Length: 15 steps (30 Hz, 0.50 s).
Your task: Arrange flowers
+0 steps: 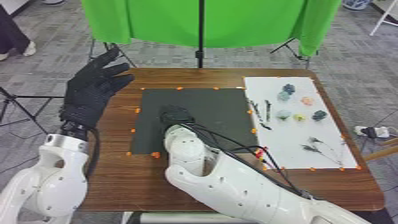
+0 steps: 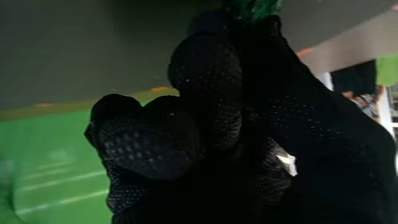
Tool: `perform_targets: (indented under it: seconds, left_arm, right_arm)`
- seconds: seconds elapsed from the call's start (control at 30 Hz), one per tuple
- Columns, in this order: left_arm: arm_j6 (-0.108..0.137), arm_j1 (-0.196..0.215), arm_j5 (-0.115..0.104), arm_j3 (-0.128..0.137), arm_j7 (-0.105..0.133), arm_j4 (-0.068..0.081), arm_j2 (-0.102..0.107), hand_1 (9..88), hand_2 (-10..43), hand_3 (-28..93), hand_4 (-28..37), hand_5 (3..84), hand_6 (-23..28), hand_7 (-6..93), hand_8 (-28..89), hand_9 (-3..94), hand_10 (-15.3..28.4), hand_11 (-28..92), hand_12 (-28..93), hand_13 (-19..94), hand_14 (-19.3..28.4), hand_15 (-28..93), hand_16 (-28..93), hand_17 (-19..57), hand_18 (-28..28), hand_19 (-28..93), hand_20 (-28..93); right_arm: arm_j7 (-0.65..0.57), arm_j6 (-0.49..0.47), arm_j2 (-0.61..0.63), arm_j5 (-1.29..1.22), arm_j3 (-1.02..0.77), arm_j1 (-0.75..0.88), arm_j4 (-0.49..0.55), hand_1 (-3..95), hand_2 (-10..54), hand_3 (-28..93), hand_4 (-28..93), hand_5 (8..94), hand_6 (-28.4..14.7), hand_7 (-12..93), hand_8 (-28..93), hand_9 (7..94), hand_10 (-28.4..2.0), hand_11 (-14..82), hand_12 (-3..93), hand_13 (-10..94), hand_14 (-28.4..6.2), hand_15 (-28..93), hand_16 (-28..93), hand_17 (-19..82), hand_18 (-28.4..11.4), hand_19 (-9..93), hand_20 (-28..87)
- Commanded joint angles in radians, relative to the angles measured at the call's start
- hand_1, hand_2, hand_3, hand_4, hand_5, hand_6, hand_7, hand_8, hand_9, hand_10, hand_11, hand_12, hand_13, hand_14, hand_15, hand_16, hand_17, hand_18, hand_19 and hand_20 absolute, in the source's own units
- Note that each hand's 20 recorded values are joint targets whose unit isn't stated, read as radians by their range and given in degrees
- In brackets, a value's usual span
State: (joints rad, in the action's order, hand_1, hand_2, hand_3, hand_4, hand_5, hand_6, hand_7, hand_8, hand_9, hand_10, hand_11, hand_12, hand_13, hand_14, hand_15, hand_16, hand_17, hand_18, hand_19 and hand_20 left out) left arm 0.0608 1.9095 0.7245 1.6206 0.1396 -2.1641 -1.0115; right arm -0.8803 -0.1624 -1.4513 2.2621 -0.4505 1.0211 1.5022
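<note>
Right robot hand [image 1: 177,114] pinching green tuft [image 2: 259,7] over black mat [image 1: 218,102], flowers [image 1: 319,115] on white sheet [image 1: 282,141], left robot hand [image 1: 89,87] with fingers apart

The head view is bright, the right wrist view mostly dark.

Green backdrop [image 1: 147,22] and stand [image 1: 200,54] suggest a lab.
</note>
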Motion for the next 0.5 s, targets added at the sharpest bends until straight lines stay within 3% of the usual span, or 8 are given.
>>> perform_targets:
  seconds: [0.03, 0.07, 0.17, 0.37, 0.43, 0.5]
  left_arm:
    - [-0.004, 0.003, -0.007, -0.008, 0.001, 0.008, 0.011, 25.6, 5.8, 78, -22.0, 35.9, 8.1, 13.1, -10, 35.3, 20.9, 25, 12, 27, 28.4, 55, -8, -6.5, 28.4, 62, -2]
    - [0.001, 0.013, -0.012, -0.008, 0.013, 0.008, 0.017, 25.5, 5.8, 78, -21.9, 35.9, 8.1, 13.1, -10, 35.3, 20.9, 25, 12, 27, 28.4, 54, -8, -6.4, 28.4, 62, -3]
    - [0.007, 0.01, -0.013, -0.011, 0.013, 0.011, 0.036, 25.6, 5.8, 78, -21.9, 35.9, 8.1, 13.1, -10, 35.3, 21.0, 25, 12, 27, 28.4, 55, -8, -6.1, 28.4, 63, -3]
    - [0.021, 0.018, -0.023, -0.011, 0.054, 0.007, 0.058, 25.6, 5.7, 78, -21.8, 35.9, 8.2, 13.2, -10, 35.3, 21.1, 26, 12, 27, 28.4, 55, -8, -6.1, 28.4, 63, -4]
    - [0.026, 0.011, -0.029, -0.018, 0.074, 0.009, 0.072, 25.6, 5.8, 78, -21.8, 36.0, 8.3, 13.2, -10, 35.3, 21.1, 26, 12, 27, 28.4, 55, -8, -6.0, 28.4, 63, -4]
    - [0.015, -0.009, -0.027, -0.024, 0.076, 0.017, 0.069, 25.7, 5.8, 78, -21.8, 36.1, 8.4, 13.3, -10, 35.2, 21.1, 26, 12, 27, 28.4, 55, -8, -6.1, 28.4, 64, -4]
  right_arm:
    - [0.015, -0.023, -0.031, 0.01, 0.001, -0.016, 0.013, 54.6, -9.5, 73, -28, 88.7, -5.1, 27, 19, 88.7, -12.7, 53.6, 21.1, 89, -8.3, 70, 18, 49, -25.7, 93, 46]
    - [0.022, -0.028, -0.034, 0.012, -0.006, -0.004, 0.024, 54.4, -9.5, 73, -28, 88.7, -5.1, 28, 18, 88.7, -12.6, 53.6, 21.1, 89, -8.3, 70, 18, 49, -25.8, 93, 46]
    - [0.012, -0.024, -0.034, -0.005, 0.004, -0.008, 0.043, 53.8, -9.5, 72, -28, 89.1, -4.6, 28, 17, 89.3, -12.3, 53.7, 21.1, 89, -8.2, 70, 18, 49, -26.0, 93, 46]
    - [0.02, -0.045, -0.023, -0.016, 0.045, -0.038, 0.06, 52.0, -9.5, 71, -28, 90.4, -4.3, 27, 13, 89.8, -11.6, 54.3, 21.5, 89, -8.6, 71, 18, 48, -26.5, 93, 47]
    - [0.013, -0.031, -0.013, -0.034, 0.08, -0.071, 0.06, 51.3, -9.5, 72, -28, 90.7, -4.1, 27, 13, 89.9, -11.3, 54.6, 21.5, 89, -9.1, 72, 18, 47, -26.6, 93, 48]
    - [0.012, -0.021, -0.01, -0.033, 0.097, -0.092, 0.054, 50.6, -9.5, 72, -28, 90.9, -3.9, 27, 12, 90.2, -11.2, 54.7, 21.5, 89, -9.5, 72, 18, 47, -26.7, 93, 48]
